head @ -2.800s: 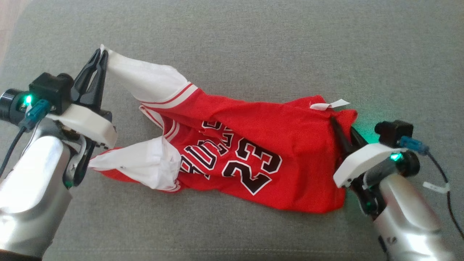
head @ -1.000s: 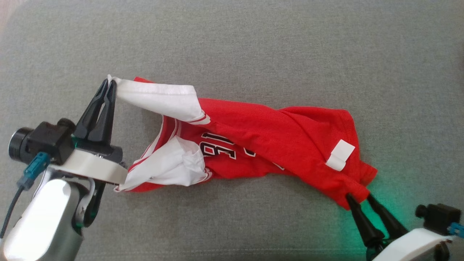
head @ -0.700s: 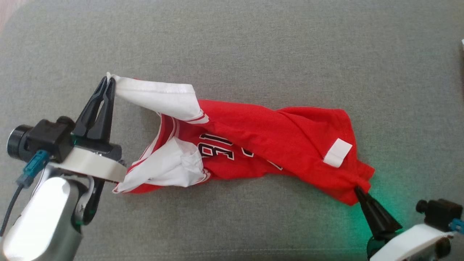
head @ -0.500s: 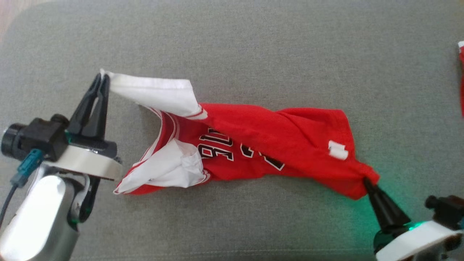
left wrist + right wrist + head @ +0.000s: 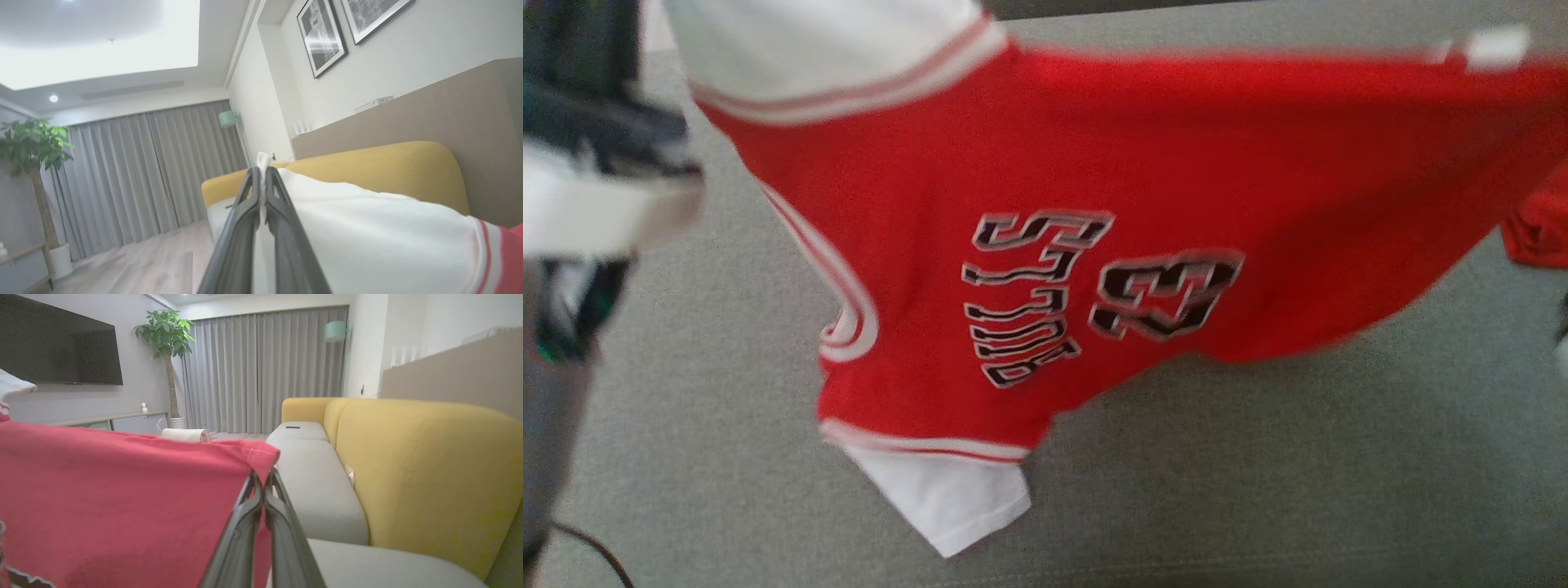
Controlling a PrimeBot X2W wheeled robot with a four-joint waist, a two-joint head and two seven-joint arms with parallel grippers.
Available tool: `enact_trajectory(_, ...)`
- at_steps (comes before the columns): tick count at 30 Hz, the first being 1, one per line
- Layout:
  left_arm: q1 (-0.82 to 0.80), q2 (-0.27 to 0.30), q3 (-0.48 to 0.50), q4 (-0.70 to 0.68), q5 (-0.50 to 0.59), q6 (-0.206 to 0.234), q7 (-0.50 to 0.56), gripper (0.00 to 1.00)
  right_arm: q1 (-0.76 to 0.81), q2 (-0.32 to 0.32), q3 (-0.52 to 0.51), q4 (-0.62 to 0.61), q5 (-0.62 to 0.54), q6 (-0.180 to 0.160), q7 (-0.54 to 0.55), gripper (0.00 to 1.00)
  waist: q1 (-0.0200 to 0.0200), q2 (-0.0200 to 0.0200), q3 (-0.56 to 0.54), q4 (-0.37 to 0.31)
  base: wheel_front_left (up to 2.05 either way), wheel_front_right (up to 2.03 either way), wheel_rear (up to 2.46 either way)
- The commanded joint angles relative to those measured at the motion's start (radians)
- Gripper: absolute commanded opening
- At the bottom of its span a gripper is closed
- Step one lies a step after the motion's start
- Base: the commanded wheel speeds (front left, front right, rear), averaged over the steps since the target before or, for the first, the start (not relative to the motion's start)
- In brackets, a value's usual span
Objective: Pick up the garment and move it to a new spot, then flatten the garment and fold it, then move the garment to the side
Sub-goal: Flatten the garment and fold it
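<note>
The left gripper (image 5: 262, 171) is clamped shut on the hem of a white sleeve (image 5: 367, 232). The right gripper (image 5: 262, 475) is closed on a red hem corner (image 5: 261, 455). The garment (image 5: 1111, 155), which lay bunched on the grey seat cushion (image 5: 1258, 474) half a second ago, is now lifted and stretched between both grips. The pick-up is therefore judged done and the carry begun. The other white sleeve (image 5: 947, 506) hangs lowest, near the cushion. Open cushion is seen below, and one side is bounded by the yellow backrest (image 5: 408, 465).
</note>
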Motion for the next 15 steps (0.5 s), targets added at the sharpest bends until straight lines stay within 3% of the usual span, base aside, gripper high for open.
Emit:
enact_trajectory(1,-0.113,0.052,0.05,-0.034,0.016,-0.005,0.027,0.0,-0.098,-0.051,-0.002,-0.033,-0.014,0.004,0.03,0.0,0.0001,-0.0001,0.016,-0.007,0.0,0.0,0.0)
enact_trajectory(7,-0.336,0.036,0.011,0.056,0.038,-0.046,0.077,0.0,-0.356,-0.04,0.028,0.06,-0.03,0.004,0.103,0.0,0.0001,-0.0001,0.087,-0.01,0.0,0.0,0.0)
enact_trajectory(11,-0.543,0.008,-0.032,0.227,0.078,-0.08,0.063,0.0,-0.587,-0.01,0.094,0.213,-0.062,0.004,0.119,0.0,0.0001,-0.0001,0.174,-0.008,0.0,0.0,0.0)
enact_trajectory(15,-0.732,-0.034,-0.057,0.417,0.127,-0.083,0.006,0.0,-0.806,0.023,0.172,0.403,-0.096,0.004,0.066,0.0,0.0001,-0.0001,0.234,-0.013,0.0,0.0,0.0)
